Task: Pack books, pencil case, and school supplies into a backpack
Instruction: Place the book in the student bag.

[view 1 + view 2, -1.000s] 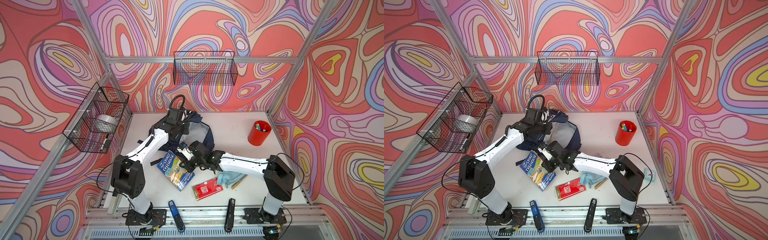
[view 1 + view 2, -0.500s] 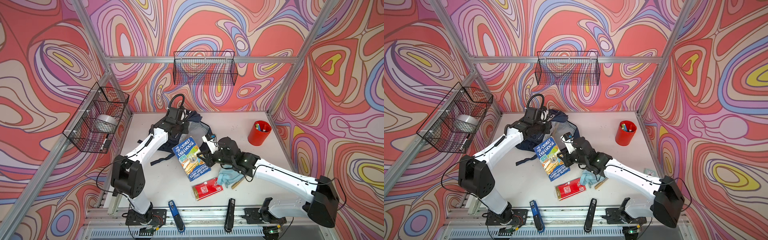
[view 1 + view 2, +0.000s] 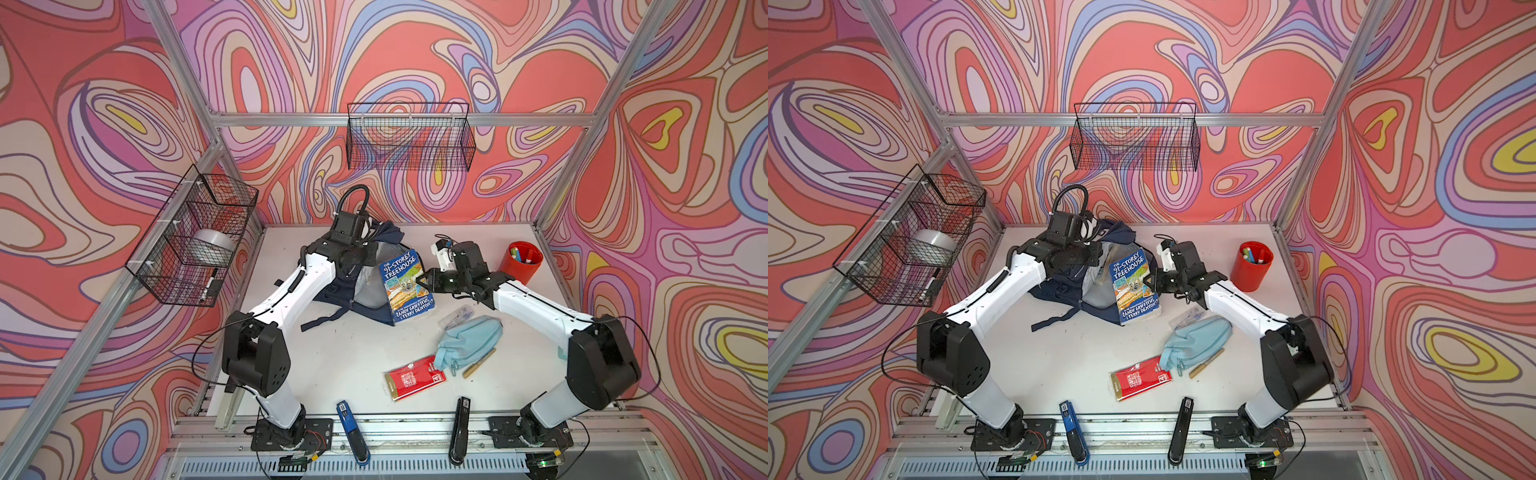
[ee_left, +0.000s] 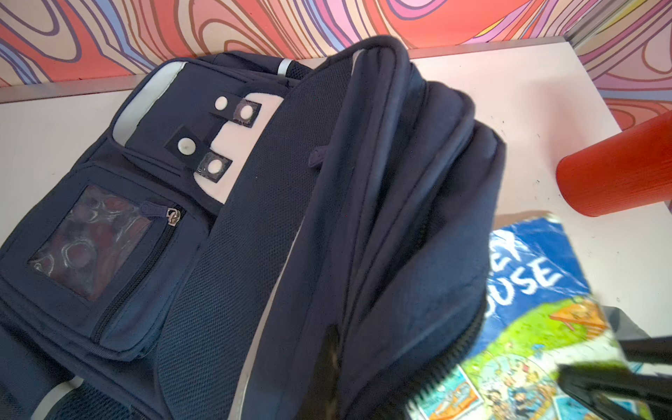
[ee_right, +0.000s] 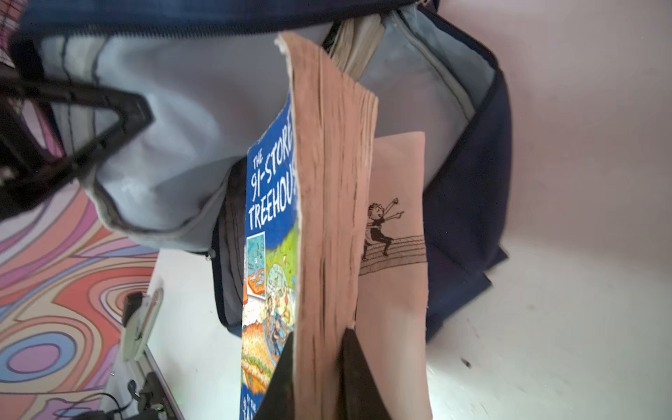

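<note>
Count: 2 books. The blue book point(image 3: 405, 286) is up in the air; the 2nd book point(image 5: 358, 40) shows only as a page block inside the backpack point(image 3: 332, 293). 1 pencil case point(image 3: 467, 340), 1 red packet point(image 3: 415, 378), 1 tan pen point(image 3: 480, 363) and 1 clear packet point(image 3: 457, 316), all on the table point(image 3: 332, 357) on the robot's R side. 2 staplers at the front edge: blue stapler point(image 3: 353, 432), black stapler point(image 3: 459, 432). 1 red cup point(image 3: 525, 262) w/ markers, far R. 2 baskets on the walls: rear wire basket point(image 3: 409, 137) and side wire basket point(image 3: 195, 245) w/ a tape roll point(image 3: 212, 247).

R gripper point(image 3: 424, 279): jaws narrow, clamped on the blue book's fore-edge approx mid-height. In the R wrist view one finger point(image 5: 280, 385) sits on the cover side, the other on the far side of the page block. One loose leaf w/ a line-drawn figure hangs outside the grip. Book is tilted, cover facing up, top edge at the backpack mouth, overlapping the bag's R side in both top views. Lower corner touching the table or not: can't tell.

L gripper point(image 3: 372, 261): partly open, around the rim of the backpack's navy fabric, mouth open. Its black finger point(image 5: 136, 111) shows on that rim.

Pencil case lies just beside the tan pen, its end over the red packet's corner. All well apart from both jaws.
</note>
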Controlling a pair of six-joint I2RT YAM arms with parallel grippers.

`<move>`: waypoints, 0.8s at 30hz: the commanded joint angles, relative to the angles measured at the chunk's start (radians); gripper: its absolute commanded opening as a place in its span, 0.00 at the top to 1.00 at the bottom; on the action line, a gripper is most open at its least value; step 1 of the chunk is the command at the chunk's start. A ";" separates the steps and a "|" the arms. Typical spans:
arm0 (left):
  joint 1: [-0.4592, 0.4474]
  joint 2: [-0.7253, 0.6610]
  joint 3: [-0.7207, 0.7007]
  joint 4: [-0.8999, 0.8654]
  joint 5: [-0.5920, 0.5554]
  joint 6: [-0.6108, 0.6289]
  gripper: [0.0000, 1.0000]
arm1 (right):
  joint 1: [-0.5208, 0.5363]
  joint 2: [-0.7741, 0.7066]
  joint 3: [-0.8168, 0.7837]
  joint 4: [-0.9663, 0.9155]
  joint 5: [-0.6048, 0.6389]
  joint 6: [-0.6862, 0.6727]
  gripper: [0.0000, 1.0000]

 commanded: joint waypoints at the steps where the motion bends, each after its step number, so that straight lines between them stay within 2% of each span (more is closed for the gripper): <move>1: -0.008 -0.020 0.077 0.019 -0.005 0.006 1.00 | 0.000 0.060 0.114 0.089 -0.079 0.070 1.00; 4: -0.009 -0.006 0.099 0.013 -0.007 0.005 1.00 | 0.000 0.114 0.149 0.138 -0.106 0.137 1.00; 7: -0.013 0.001 0.123 0.011 -0.022 0.005 1.00 | 0.007 0.205 0.231 0.058 -0.127 0.145 1.00; 12: -0.016 0.020 0.198 -0.023 -0.062 0.009 1.00 | 0.014 0.222 0.195 0.061 -0.067 0.195 1.00; 16: -0.028 0.018 0.206 -0.021 -0.055 0.005 1.00 | 0.021 0.234 0.164 0.199 -0.057 0.260 1.00; 20: -0.037 0.017 0.201 -0.034 -0.030 -0.020 1.00 | 0.060 0.290 0.266 0.158 0.056 0.244 1.00; 24: -0.047 0.005 0.188 -0.027 -0.032 -0.032 1.00 | 0.076 0.329 0.318 0.140 0.173 0.322 1.00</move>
